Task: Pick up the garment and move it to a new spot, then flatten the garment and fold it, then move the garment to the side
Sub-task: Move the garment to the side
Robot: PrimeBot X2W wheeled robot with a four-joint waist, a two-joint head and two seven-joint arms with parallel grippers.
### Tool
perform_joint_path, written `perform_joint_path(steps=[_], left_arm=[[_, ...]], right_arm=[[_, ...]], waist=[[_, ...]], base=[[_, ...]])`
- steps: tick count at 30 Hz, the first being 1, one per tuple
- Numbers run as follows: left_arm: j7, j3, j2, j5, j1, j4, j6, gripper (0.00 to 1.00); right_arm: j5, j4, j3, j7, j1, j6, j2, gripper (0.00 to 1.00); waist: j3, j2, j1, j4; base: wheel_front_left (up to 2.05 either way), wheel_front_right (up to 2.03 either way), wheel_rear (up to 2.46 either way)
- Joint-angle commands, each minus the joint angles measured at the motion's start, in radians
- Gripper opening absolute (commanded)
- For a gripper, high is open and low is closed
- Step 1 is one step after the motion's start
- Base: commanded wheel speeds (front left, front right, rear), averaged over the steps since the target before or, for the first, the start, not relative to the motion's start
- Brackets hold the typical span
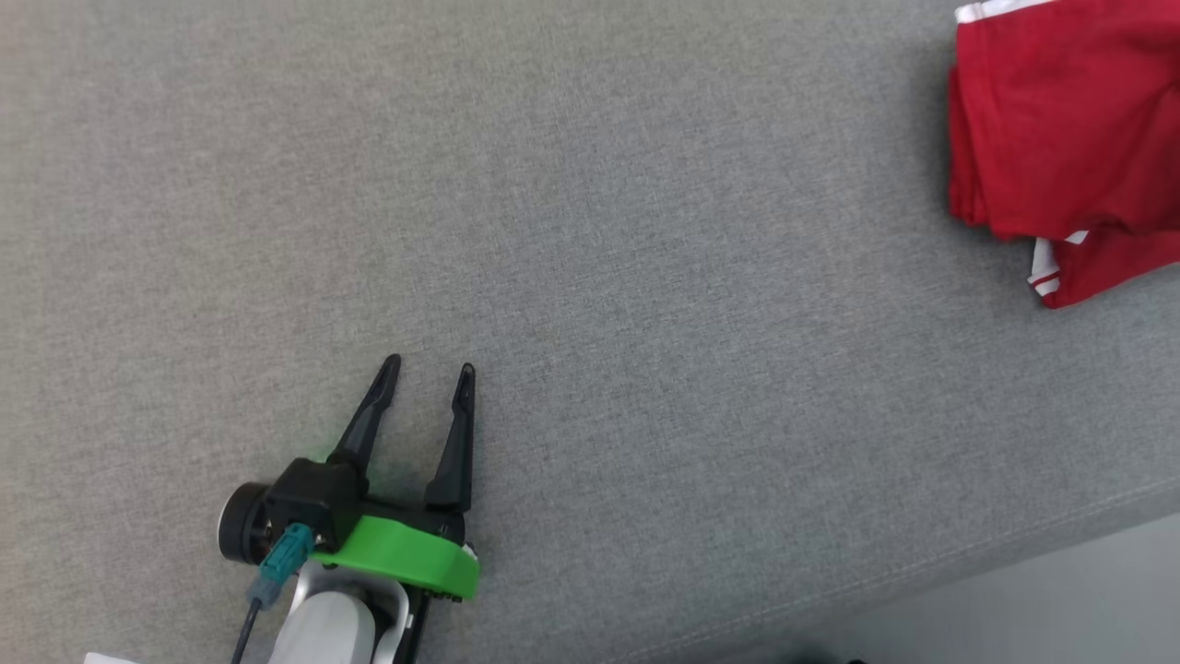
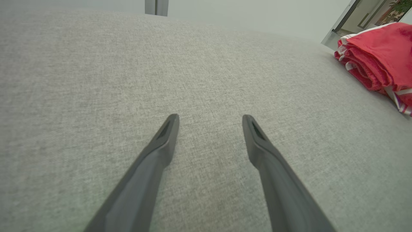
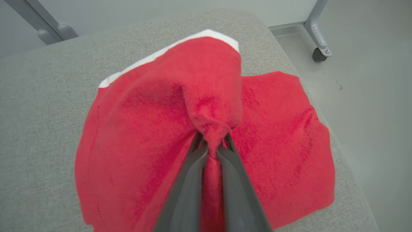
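Observation:
The garment (image 1: pixel 1069 129) is red with white trim and lies bunched at the far right of the grey cushion. In the right wrist view my right gripper (image 3: pixel 210 143) is shut on a pinched fold of the garment (image 3: pixel 135 129), and the cloth rises in a peak above the fingertips. The left wrist view shows the garment (image 2: pixel 379 61) as a folded heap at its right edge. My left gripper (image 1: pixel 430 369) stands open over bare cushion at the lower left, well away from the garment, with nothing between its fingers (image 2: pixel 161 145).
The grey cushion (image 1: pixel 590 277) spreads wide to the left of the garment. Its front edge runs along the lower right, with pale floor (image 1: pixel 1060 599) beyond. A wheeled metal frame leg (image 3: pixel 318 48) stands on the floor past the cushion's corner.

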Motion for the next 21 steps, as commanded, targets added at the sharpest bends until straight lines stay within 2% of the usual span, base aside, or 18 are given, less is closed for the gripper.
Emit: perform_joint_path(steps=[1, 2, 3, 4, 5, 9, 12, 16, 21], left_arm=[[0.000, 0.010, 0.006, 0.006, -0.016, 0.002, -0.006, 1.00], [0.000, 0.013, 0.006, 0.010, -0.014, 0.003, -0.006, 1.00], [0.001, 0.017, 0.006, 0.012, -0.012, 0.005, -0.007, 1.00], [0.001, 0.020, 0.006, 0.013, -0.011, 0.006, -0.007, 1.00], [0.001, 0.023, 0.006, 0.013, -0.007, 0.006, -0.008, 1.00], [0.001, 0.035, 0.008, 0.013, 0.008, -0.001, -0.004, 1.00], [0.001, 0.039, 0.006, 0.007, 0.029, -0.008, 0.000, 1.00], [0.000, 0.048, 0.006, -0.009, 0.055, -0.020, 0.010, 1.00], [0.000, 0.057, 0.006, -0.028, 0.112, -0.025, 0.025, 1.00]], right_arm=[[-0.022, 0.018, -0.008, 0.009, -0.022, -0.001, -0.009, 0.00], [-0.040, 0.034, -0.015, 0.014, -0.028, -0.001, -0.014, 0.00], [-0.067, 0.053, -0.021, 0.011, -0.037, -0.001, -0.021, 0.18], [-0.097, 0.064, -0.022, 0.001, -0.042, -0.001, -0.029, 0.68], [-0.140, 0.088, -0.029, -0.019, -0.050, -0.001, -0.039, 1.00], [-0.282, 0.165, -0.068, -0.108, -0.064, -0.001, -0.038, 1.00], [-0.346, 0.183, -0.090, -0.173, -0.055, -0.001, -0.025, 1.00], [-0.396, 0.143, -0.124, -0.294, -0.002, -0.001, 0.008, 1.00], [-0.443, 0.024, -0.152, -0.428, 0.134, -0.001, 0.063, 1.00]], waist=[[0.044, -0.0001, -0.0001, -0.004], [0.046, -0.0001, -0.0001, 0.000], [0.048, -0.0001, -0.0001, 0.006], [0.048, -0.0001, -0.0001, 0.010], [0.046, -0.0001, -0.0001, 0.016], [0.029, -0.0001, -0.0001, 0.033], [-0.001, -0.0001, -0.0001, 0.043], [-0.065, -0.0001, -0.0001, 0.059], [-0.178, -0.0001, -0.0001, 0.087]], base=[[0.00, 0.00, 0.00], [0.00, 0.00, 0.00], [0.00, 0.00, 0.00], [0.00, 0.00, 0.00], [0.00, 0.00, 0.00], [0.00, 0.00, 0.00], [0.00, 0.00, 0.00], [0.00, 0.00, 0.00], [0.00, 0.00, 0.00]])
